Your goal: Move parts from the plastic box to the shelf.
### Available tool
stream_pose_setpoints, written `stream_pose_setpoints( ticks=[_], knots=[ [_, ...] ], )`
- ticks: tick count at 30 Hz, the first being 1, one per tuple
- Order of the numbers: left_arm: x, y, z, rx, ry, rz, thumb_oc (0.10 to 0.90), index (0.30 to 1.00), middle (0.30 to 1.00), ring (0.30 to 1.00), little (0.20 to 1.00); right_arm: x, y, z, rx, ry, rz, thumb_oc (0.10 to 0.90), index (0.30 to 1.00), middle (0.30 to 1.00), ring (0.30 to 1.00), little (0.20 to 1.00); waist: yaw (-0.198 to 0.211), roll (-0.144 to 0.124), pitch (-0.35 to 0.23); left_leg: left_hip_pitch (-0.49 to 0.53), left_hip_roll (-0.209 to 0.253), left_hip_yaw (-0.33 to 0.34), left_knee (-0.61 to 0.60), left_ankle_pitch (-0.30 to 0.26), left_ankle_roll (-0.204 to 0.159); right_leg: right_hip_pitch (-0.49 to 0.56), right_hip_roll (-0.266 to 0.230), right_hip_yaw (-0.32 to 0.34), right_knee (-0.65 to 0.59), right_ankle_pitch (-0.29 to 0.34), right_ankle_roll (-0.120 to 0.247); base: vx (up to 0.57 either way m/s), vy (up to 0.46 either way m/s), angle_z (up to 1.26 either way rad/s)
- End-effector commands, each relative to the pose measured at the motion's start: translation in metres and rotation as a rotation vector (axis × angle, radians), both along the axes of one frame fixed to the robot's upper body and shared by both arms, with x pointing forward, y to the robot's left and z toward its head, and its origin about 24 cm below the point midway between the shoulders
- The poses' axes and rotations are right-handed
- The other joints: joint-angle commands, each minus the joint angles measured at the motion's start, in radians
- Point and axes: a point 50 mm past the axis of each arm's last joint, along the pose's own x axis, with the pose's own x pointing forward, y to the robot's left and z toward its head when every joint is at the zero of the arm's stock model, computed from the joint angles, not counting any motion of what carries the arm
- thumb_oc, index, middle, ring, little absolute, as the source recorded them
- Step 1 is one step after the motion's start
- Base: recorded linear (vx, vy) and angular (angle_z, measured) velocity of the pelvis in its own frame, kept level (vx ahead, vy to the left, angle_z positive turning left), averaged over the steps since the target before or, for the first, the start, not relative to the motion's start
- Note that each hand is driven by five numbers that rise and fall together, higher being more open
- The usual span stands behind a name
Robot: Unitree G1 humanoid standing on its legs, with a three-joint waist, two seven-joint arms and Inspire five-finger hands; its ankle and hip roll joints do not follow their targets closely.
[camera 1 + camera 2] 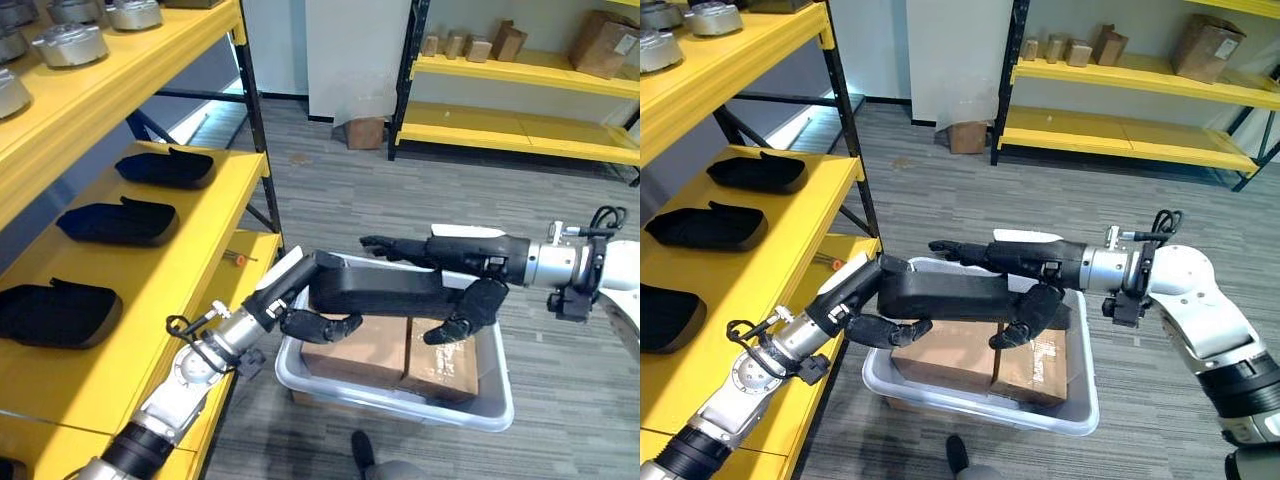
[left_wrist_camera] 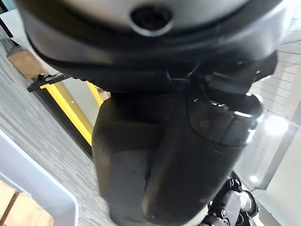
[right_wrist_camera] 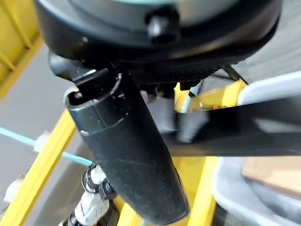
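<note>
Black part held over box by left hand, fingers curled under. Best kept level, carried to shelf.

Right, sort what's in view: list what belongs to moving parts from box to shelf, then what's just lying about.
Belongs to the job:
- black part, held over the box by the left hand
- grey plastic box
- near yellow shelf with black parts already on it

Just lying about:
- cardboard boxes in the bin
- metal castings on the top shelf
- far yellow rack
- small carton on the floor
</note>
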Motion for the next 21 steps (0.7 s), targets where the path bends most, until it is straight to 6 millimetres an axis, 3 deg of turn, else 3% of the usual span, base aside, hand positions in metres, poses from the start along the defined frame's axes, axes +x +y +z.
stream_pose_setpoints(
  ticks=[1,3,4,5,7,10,11,21],
  knots=[
    [0.005,-0.009,0.063,-0.181,-0.29,-0.053,0.4,0.3,0.3,0.3,0.3,-0.008,-0.012,0.06,0.287,-0.365,-0.118,0.9,1.0,1.0,1.0,1.0,-0.009,-0.021,-0.084,-0.029,0.068,-0.031,-0.008,-0.031,-0.014,0.096,-0.047,0.013,0.007,-0.119,0.067,0.0,0.024,-0.11],
    [0.005,-0.006,0.063,-0.182,-0.291,-0.045,0.4,0.3,0.3,0.3,0.3,-0.011,-0.019,0.067,0.356,-0.459,-0.193,0.9,1.0,1.0,1.0,1.0,-0.013,-0.017,-0.084,-0.027,0.067,-0.028,-0.008,-0.033,-0.013,0.096,-0.047,0.017,0.007,-0.12,0.067,0.0,0.031,-0.11],
    [0.003,-0.001,0.063,-0.186,-0.287,-0.029,0.4,0.3,0.3,0.3,0.3,-0.02,-0.03,0.083,0.555,-0.601,-0.28,0.9,1.0,1.0,1.0,1.0,-0.021,-0.007,-0.087,-0.024,0.068,-0.019,-0.008,-0.035,-0.01,0.094,-0.045,0.029,0.007,-0.121,0.068,0.0,0.05,-0.12],
    [0.003,0.002,0.063,-0.189,-0.288,-0.019,0.4,0.3,0.3,0.3,0.3,-0.025,-0.037,0.089,0.638,-0.667,-0.332,0.9,1.0,1.0,1.0,1.0,-0.025,0.0,-0.086,-0.022,0.069,-0.014,-0.008,-0.038,-0.01,0.093,-0.045,0.031,0.007,-0.121,0.069,0.0,0.059,-0.13],
    [0.002,0.003,0.064,-0.19,-0.288,-0.016,0.4,0.3,0.3,0.3,0.3,-0.029,-0.04,0.091,0.696,-0.707,-0.355,0.9,1.0,1.0,1.0,1.0,-0.025,0.003,-0.085,-0.02,0.068,-0.011,-0.008,-0.04,-0.008,0.094,-0.045,0.034,0.007,-0.122,0.068,0.0,0.032,-0.17],
    [-0.004,0.004,0.064,-0.211,-0.299,0.014,0.4,0.3,0.3,0.3,0.3,-0.053,-0.049,0.093,0.997,-0.872,-0.433,0.9,1.0,1.0,1.0,1.0,-0.035,0.026,-0.083,-0.014,0.071,0.005,-0.008,-0.045,-0.005,0.092,-0.047,0.043,0.007,-0.124,0.07,0.0,0.065,-0.1],
    [-0.004,0.004,0.064,-0.213,-0.298,0.015,0.4,0.3,0.3,0.3,0.3,-0.054,-0.049,0.092,1.01,-0.881,-0.445,0.9,1.0,1.0,1.0,1.0,-0.035,0.027,-0.083,-0.014,0.071,0.006,-0.008,-0.045,-0.006,0.092,-0.048,0.043,0.007,-0.124,0.07,0.01,0.057,-0.02],
    [-0.011,-0.004,0.064,-0.253,-0.308,0.061,0.4,0.3,0.3,0.3,0.3,-0.075,-0.061,0.031,1.139,-1.042,-0.893,0.9,1.0,1.0,1.0,1.0,-0.069,0.069,-0.066,-0.007,0.068,0.033,-0.008,-0.051,-0.002,0.086,-0.057,0.057,0.007,-0.126,0.074,-0.01,0.073,-0.06]
  ],
)
